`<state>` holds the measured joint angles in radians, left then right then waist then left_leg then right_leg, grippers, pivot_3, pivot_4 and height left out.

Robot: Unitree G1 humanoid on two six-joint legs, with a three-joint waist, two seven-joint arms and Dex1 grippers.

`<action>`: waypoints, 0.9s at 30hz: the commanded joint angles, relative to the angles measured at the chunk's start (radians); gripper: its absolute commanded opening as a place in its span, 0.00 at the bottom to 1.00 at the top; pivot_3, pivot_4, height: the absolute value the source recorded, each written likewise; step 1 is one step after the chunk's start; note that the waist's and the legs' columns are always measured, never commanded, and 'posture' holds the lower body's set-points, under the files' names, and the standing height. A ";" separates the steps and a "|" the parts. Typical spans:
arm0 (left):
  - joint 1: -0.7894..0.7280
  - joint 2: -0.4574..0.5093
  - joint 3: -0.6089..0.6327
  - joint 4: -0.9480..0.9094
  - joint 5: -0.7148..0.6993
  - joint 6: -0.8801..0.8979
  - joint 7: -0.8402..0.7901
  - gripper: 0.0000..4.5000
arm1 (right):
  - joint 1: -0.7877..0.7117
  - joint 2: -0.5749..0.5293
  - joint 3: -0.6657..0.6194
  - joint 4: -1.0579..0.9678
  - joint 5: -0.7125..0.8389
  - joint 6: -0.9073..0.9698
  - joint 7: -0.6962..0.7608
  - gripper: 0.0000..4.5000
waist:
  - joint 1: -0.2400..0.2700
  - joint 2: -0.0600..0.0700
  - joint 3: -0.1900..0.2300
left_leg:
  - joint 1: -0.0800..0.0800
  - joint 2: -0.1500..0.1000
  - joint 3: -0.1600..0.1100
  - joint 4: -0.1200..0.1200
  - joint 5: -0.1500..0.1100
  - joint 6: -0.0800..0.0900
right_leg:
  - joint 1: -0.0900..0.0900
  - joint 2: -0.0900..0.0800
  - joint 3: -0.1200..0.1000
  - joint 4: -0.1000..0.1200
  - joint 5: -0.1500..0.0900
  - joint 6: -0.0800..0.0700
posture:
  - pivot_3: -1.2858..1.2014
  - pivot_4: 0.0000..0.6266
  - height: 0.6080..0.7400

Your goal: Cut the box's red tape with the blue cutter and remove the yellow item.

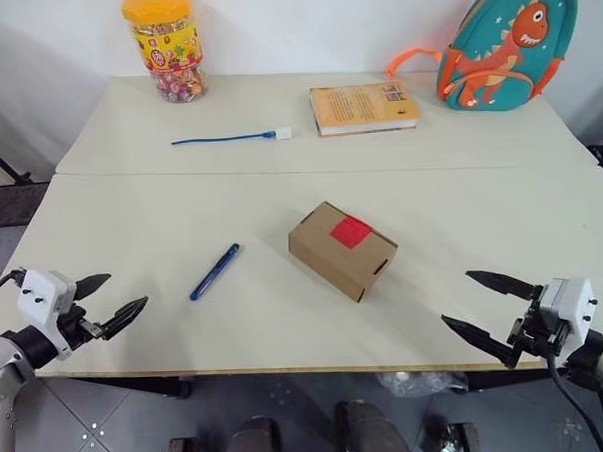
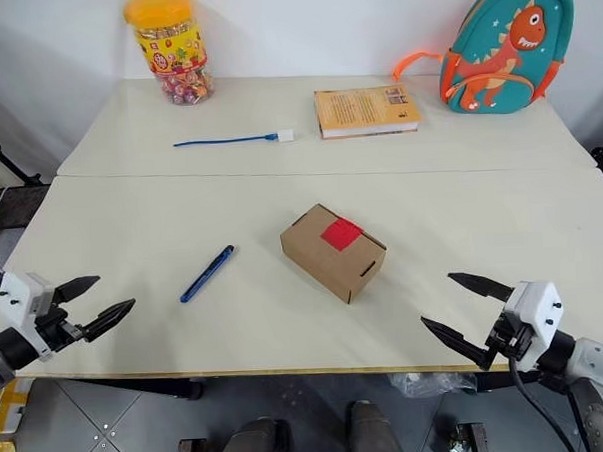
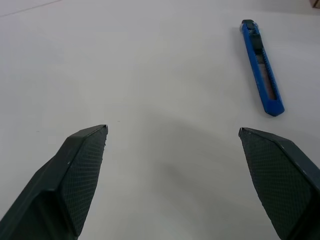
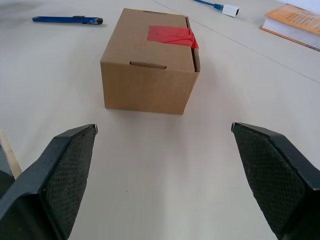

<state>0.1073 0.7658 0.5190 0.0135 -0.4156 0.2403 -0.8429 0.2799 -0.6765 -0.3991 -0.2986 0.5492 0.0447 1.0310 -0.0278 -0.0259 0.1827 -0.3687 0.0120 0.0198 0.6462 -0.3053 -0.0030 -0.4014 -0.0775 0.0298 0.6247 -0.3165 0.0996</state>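
Both tools empty; blue cutter (image 1: 214, 271) nearer left tool (image 1: 113, 300), apart.

We saw that each of our arms ended in a white boxy wrist block carrying the left gripper (image 1: 103, 300) and right gripper (image 1: 485, 308), both with tapered black fingers (image 3: 75, 175) whose inner pads were cross-hatched. Grey forearm shells sat behind, and a black cable ran along the right wrist.

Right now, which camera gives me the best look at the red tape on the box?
The right wrist view: the red tape is seen close up, lying across the lid seam of the box and folding over its edge. Both eye views show it from above as a small red square on the lid, with its fold over the edge hard to make out.
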 commanded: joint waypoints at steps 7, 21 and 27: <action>-0.039 0.029 -0.109 -0.163 -0.076 0.094 -0.093 0.85 | -0.025 0.006 0.025 -0.064 0.011 0.045 -0.055 0.96 | 0.000 0.000 0.000 | 0.000 0.000 0.000 0.000 0.000 0.000 | 0.000 0.000 0.000 0.000 0.000 0.000 | 0.52 0.24 1.00; -0.428 -0.172 -0.623 -0.089 0.094 0.120 -0.097 0.00 | -0.529 0.076 0.347 0.348 -0.392 0.035 -0.295 0.00 | 0.000 0.000 0.000 | -0.002 -0.001 0.004 0.004 0.001 0.001 | -0.004 0.004 0.001 0.005 0.001 0.002 | 0.52 0.24 1.00; -0.502 -0.276 -0.733 -0.036 0.153 0.091 -0.094 0.00 | -0.711 0.112 0.432 0.586 -0.422 -0.079 -0.198 0.00 | 0.000 0.000 0.000 | -0.004 0.002 0.016 0.009 0.002 0.000 | -0.011 0.009 0.003 0.013 0.002 0.004 | 0.52 0.24 1.00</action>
<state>-0.3767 0.4929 -0.2162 -0.0184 -0.2715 0.3549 -0.9396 -0.4103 -0.5638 0.0393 0.2577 0.1323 0.0116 0.8051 -0.0279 -0.0255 0.1830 -0.3728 0.0141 0.0357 0.6554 -0.3040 -0.0026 -0.4120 -0.0681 0.0336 0.6375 -0.3144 0.1036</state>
